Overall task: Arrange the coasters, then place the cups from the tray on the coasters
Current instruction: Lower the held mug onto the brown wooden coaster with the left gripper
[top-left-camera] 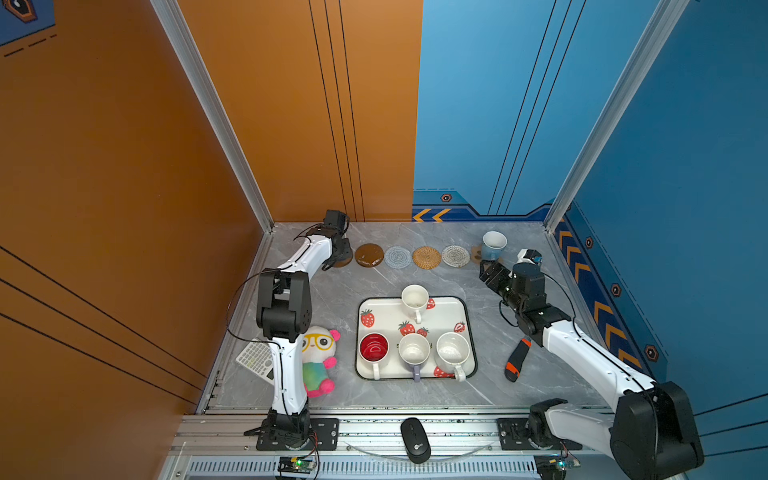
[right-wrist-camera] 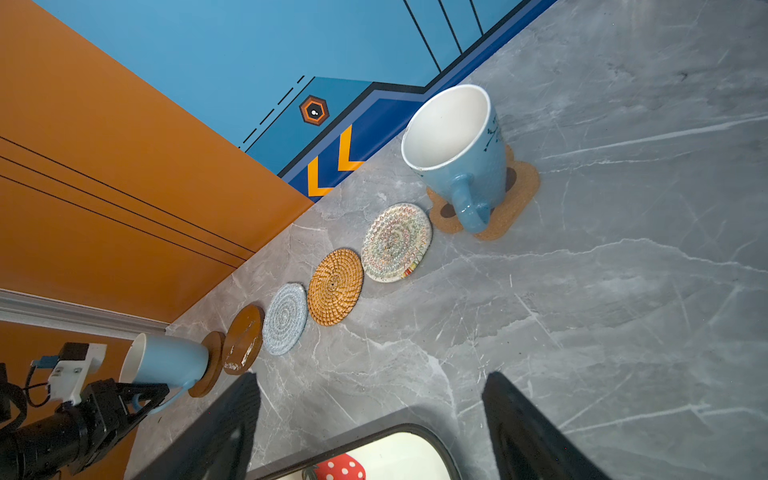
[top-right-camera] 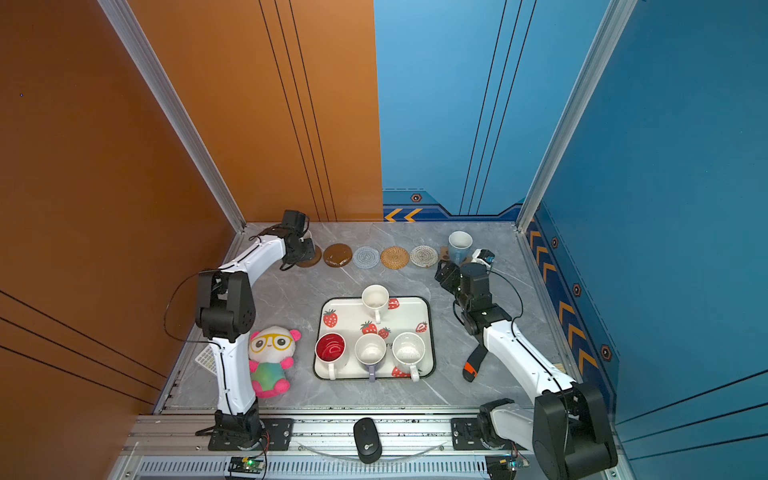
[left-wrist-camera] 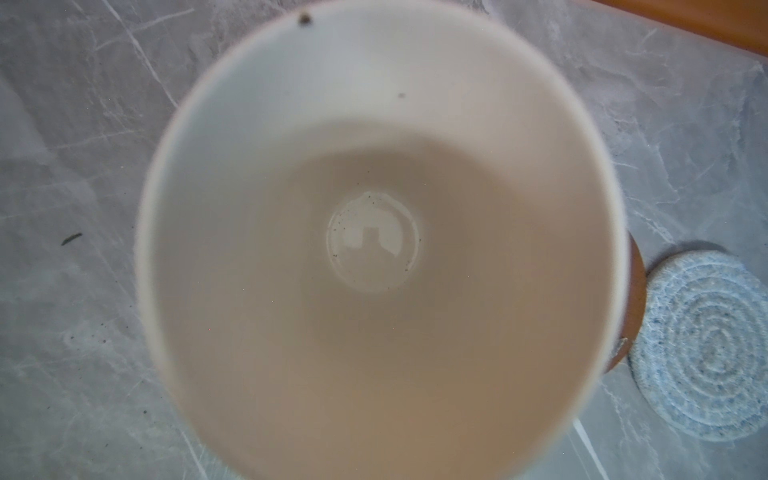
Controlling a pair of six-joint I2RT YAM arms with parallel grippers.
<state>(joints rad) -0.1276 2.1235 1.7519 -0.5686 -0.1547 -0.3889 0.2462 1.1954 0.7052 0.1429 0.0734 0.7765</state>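
Left arm extended, left gripper [right-wrist-camera: 139,399] narrowed on the handle of a cup [right-wrist-camera: 166,361] between its jaws. Right arm bent, right gripper [right-wrist-camera: 372,376] spread wide.

The left fingers [top-right-camera: 306,249] sit over a brown disc [top-right-camera: 311,259], with what looks like a half-hidden cup [top-right-camera: 308,235] beyond them; the right fingers [top-right-camera: 441,274] hover just short of the blue cup [top-right-camera: 459,245] on its paw-print coaster [top-right-camera: 444,254]; between both pairs lie a second brown disc [top-right-camera: 337,254], a grey round [top-right-camera: 366,257], a tan round [top-right-camera: 395,257] and a whitish round [top-right-camera: 424,255].
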